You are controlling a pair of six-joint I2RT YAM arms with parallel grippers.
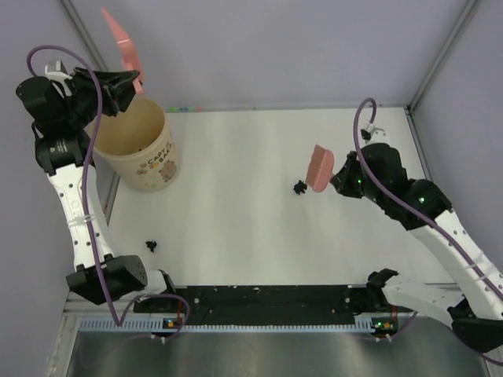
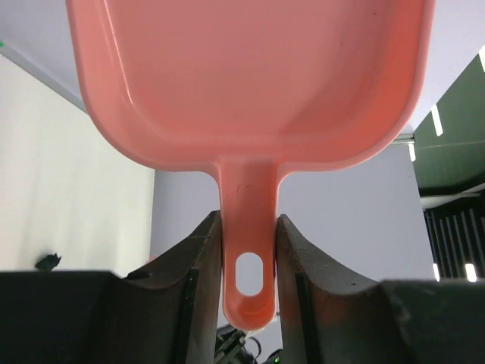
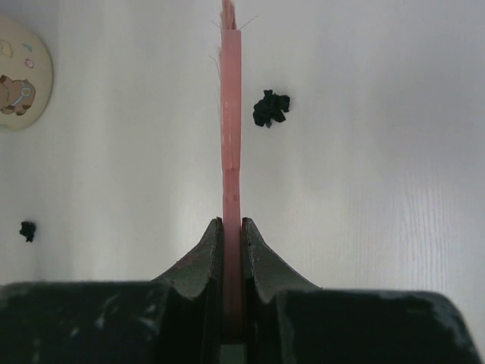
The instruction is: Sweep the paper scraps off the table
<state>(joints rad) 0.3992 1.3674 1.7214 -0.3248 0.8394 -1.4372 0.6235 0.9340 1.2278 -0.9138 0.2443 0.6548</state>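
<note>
1. Dustpan [image 2: 250,83]: plain salmon pink
2. Brush [image 1: 321,167]: same pink
3. Scraps [image 3: 270,107]: black
4. Table [image 1: 236,204]: white, with a black strip [image 1: 259,298] at the near edge
5. Bin [image 1: 157,169]: cream, with a brown cartoon animal and brown lettering
6. Arms [image 1: 78,212]: white links, black joints; cables [image 1: 86,102] purple
7. Walls [image 1: 275,47]: grey-lilac

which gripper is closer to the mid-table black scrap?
Right. The right gripper holds the brush just beside that scrap; the left gripper is far off, holding the dustpan by the handle.
</note>
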